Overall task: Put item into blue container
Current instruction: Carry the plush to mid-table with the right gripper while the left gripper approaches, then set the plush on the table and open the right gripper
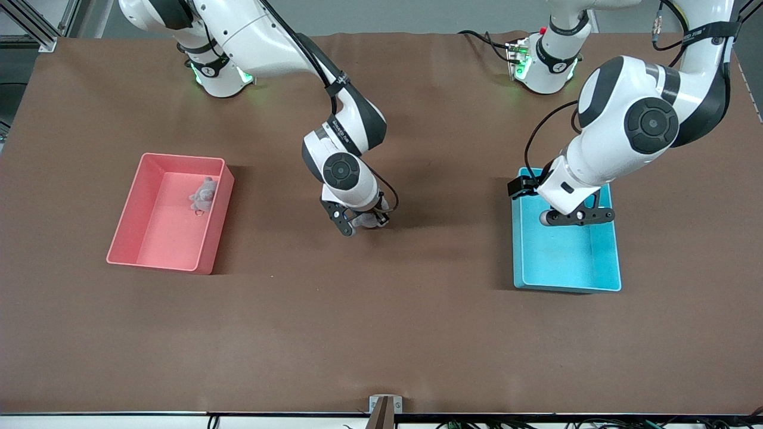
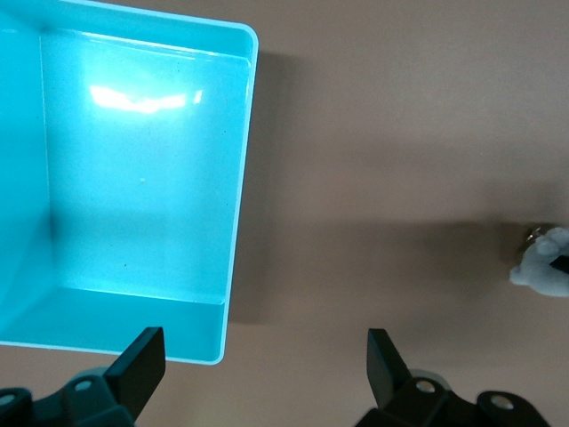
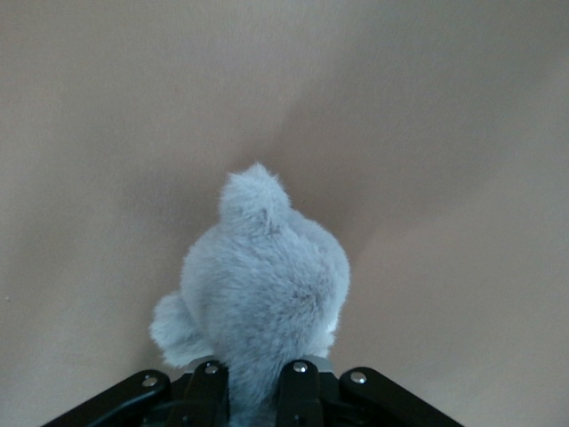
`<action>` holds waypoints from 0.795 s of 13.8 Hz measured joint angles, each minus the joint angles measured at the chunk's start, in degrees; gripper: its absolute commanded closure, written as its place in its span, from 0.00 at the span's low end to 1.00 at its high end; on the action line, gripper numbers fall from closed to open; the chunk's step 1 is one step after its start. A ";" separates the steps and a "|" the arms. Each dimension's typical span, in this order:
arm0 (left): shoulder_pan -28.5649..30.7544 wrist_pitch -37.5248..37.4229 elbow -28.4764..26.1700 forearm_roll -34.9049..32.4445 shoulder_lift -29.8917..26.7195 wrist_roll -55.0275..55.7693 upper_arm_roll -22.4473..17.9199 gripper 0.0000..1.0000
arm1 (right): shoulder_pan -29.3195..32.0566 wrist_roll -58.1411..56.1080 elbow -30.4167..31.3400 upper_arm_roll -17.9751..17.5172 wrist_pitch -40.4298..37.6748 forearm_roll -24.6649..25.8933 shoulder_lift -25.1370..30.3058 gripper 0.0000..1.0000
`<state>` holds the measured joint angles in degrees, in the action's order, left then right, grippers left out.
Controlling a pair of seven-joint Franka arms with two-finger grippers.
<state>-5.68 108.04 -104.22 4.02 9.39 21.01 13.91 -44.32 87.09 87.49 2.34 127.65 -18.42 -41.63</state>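
A grey plush toy (image 1: pixel 365 221) (image 3: pixel 262 285) is the item, and my right gripper (image 1: pixel 362 223) (image 3: pixel 256 391) is shut on it low over the middle of the table. Whether the toy touches the tabletop I cannot tell. The blue container (image 1: pixel 518 250) (image 2: pixel 238 178) stands toward the left arm's end of the table, and what shows of its inside is bare. My left gripper (image 1: pixel 581 217) (image 2: pixel 264 360) hangs open over the container's end nearest the robots, nothing between its fingers. In the left wrist view the toy (image 2: pixel 540 267) shows small, well apart from the container.
A pink bin (image 1: pixel 128 220) of the same size stands toward the right arm's end of the table, with another grey plush toy (image 1: pixel 202 193) lying in it. Bare brown tabletop (image 1: pixel 441 238) lies between my right gripper and the blue container.
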 measured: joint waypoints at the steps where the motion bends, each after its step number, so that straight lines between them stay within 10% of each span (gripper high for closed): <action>1: 0.00 0.63 -0.11 0.00 0.17 0.03 0.00 0.00 | -0.25 0.10 -0.01 0.00 0.54 -0.45 -0.28 0.99; 3: 0.02 1.23 -0.14 0.00 0.59 0.08 0.00 0.00 | -0.69 0.34 -0.02 0.00 1.14 -0.70 -0.81 0.85; 6: 0.03 2.11 -0.14 0.02 1.42 0.12 0.00 0.00 | -0.79 0.49 -0.02 0.03 1.24 -1.47 -1.14 0.00; 11: 0.05 3.07 -0.15 0.04 2.46 0.13 0.00 0.00 | -0.85 0.49 -1.18 0.42 0.90 -1.55 -1.11 0.00</action>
<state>-5.64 111.11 -104.36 4.07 11.86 21.14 13.91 -45.17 87.57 86.31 2.77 128.55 -19.97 -42.74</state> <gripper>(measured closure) 0.000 0.269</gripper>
